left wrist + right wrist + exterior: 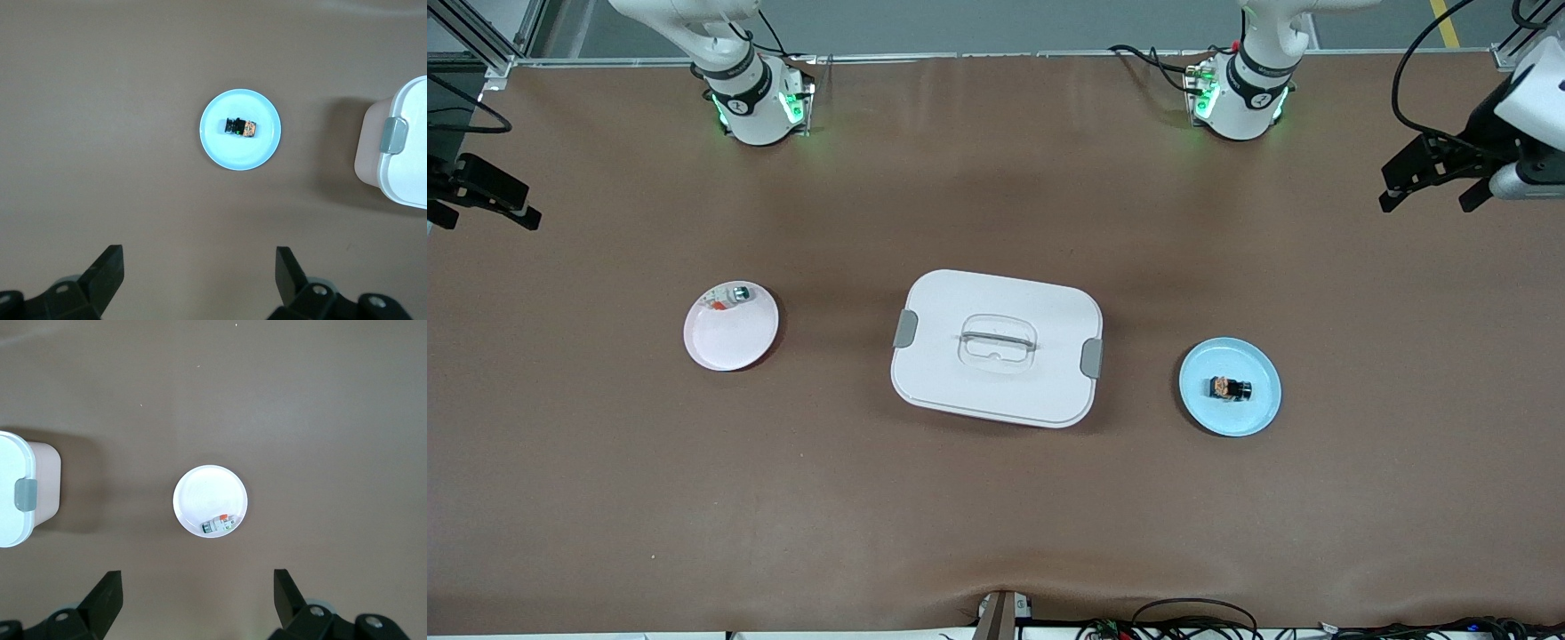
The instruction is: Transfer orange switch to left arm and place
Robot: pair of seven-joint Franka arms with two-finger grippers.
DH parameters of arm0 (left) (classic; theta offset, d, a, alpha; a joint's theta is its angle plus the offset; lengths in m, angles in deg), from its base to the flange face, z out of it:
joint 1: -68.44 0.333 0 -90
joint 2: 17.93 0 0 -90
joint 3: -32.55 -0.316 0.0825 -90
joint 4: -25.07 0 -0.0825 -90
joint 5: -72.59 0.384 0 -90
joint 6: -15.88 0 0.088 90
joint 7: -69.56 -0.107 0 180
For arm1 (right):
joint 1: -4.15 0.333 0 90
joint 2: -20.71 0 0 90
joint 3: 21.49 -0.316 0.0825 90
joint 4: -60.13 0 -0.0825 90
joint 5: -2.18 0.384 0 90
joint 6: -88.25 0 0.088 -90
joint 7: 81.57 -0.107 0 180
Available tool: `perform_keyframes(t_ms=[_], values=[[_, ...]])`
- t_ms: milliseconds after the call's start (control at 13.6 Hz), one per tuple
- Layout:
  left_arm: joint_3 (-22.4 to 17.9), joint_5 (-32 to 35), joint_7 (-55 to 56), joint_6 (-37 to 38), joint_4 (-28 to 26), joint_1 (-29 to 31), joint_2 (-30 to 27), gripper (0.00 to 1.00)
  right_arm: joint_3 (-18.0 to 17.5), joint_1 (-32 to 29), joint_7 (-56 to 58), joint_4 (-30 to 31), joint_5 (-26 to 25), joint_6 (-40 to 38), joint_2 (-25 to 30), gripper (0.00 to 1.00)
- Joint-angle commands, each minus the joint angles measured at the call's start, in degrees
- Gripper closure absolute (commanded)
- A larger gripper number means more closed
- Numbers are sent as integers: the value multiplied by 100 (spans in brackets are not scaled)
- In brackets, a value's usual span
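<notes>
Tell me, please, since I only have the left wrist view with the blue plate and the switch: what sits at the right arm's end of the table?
Observer: A round pink-white plate carrying a whitish small part.
Operator: What lies between the two plates?
Observer: The large white lidded plastic box, standing between that plate and the round light-blue plate holding the small black orange switch.
Operator: Where is the right gripper?
Observer: The right gripper hangs open at the table's edge at its own end; the left gripper is open too.

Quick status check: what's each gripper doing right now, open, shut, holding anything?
Left gripper: open, empty, high over the left arm's end of the table.
Right gripper: open, empty, high over the right arm's end.
</notes>
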Motion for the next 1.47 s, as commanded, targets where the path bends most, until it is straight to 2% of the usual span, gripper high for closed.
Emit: perform_keyframes(t_ms=[0, 147, 366, 586, 1172, 1392], values=[[17, -8, -124, -218, -447, 12, -403, 0, -12, -36, 43, 54, -5, -3, 96, 0], [17, -8, -124, -105, -395, 12, -412, 0, -12, -36, 43, 54, -5, -21, 96, 0], [17, -17, -98, 352, 70, 12, -237, 0, -12, -36, 43, 54, -5, -38, 96, 0], [17, -17, -10, 388, 352, -5, 18, 0, -12, -36, 26, 54, -5, -47, 105, 0], [26, -26, -63, 766, 379, -40, 115, 0, -12, -36, -115, 54, 4, -73, 114, 0], [26, -26, -27, 942, 388, -32, 150, 0, -21, -18, -492, 54, 4, -117, 114, 0]])
